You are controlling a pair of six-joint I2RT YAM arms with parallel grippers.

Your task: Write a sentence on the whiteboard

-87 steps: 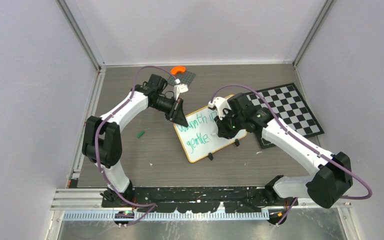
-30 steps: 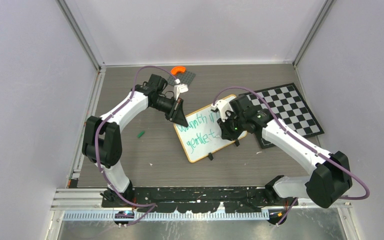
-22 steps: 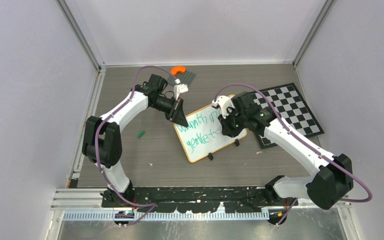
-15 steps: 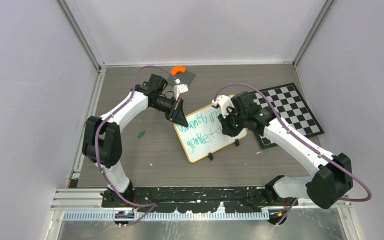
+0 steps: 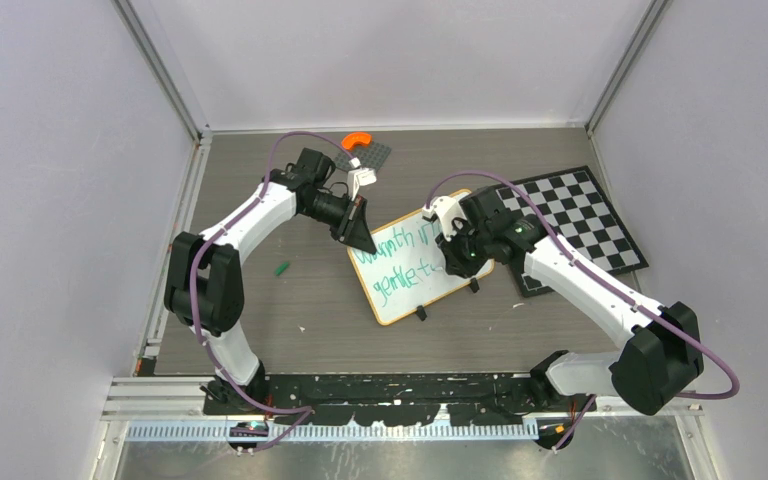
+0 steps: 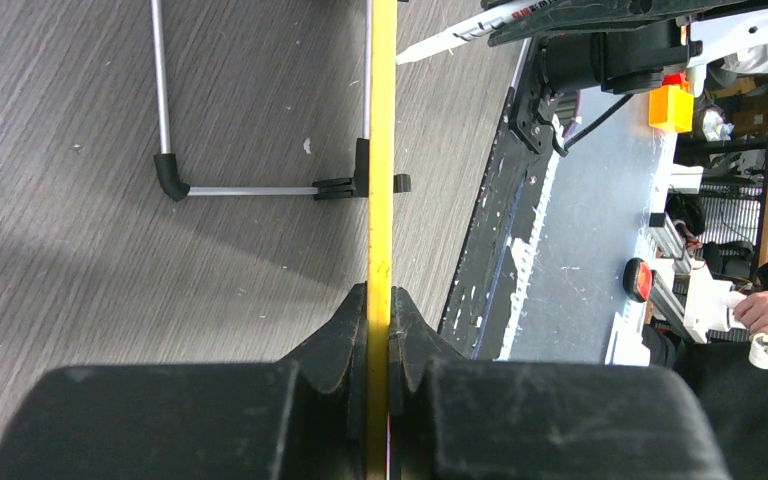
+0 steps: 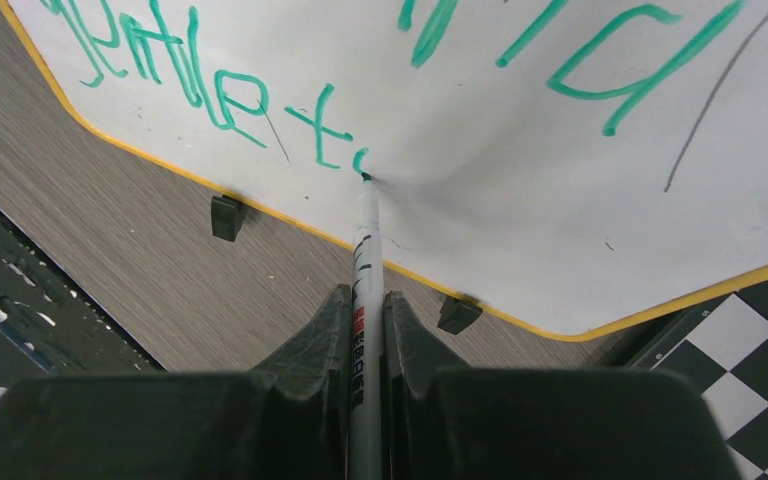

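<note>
The whiteboard point(image 5: 412, 280) with its orange-tan frame leans on its silver wire stand at mid-table. My left gripper point(image 5: 363, 236) is shut on the board's upper left edge; the left wrist view shows the yellow frame edge point(image 6: 381, 180) clamped between my fingers. My right gripper point(image 5: 452, 258) is shut on a white marker point(image 7: 365, 260). Its tip touches the board point(image 7: 520, 200) just right of the "t". The green sentence point(image 7: 210, 95) reads about "Warmth in a" above and "gentle t" below, with a new short stroke at the tip.
A black-and-white checkerboard point(image 5: 585, 225) lies right of the board. An orange piece point(image 5: 357, 141) on a grey plate sits at the back. A small green cap point(image 5: 282, 268) lies on the table to the left. The board's black clips point(image 7: 226, 216) stand on the table.
The second line has grown from "gentle" to "gentle t" plus a fresh stroke. My right gripper has shifted right along that line with the marker. My left gripper has stayed put.
</note>
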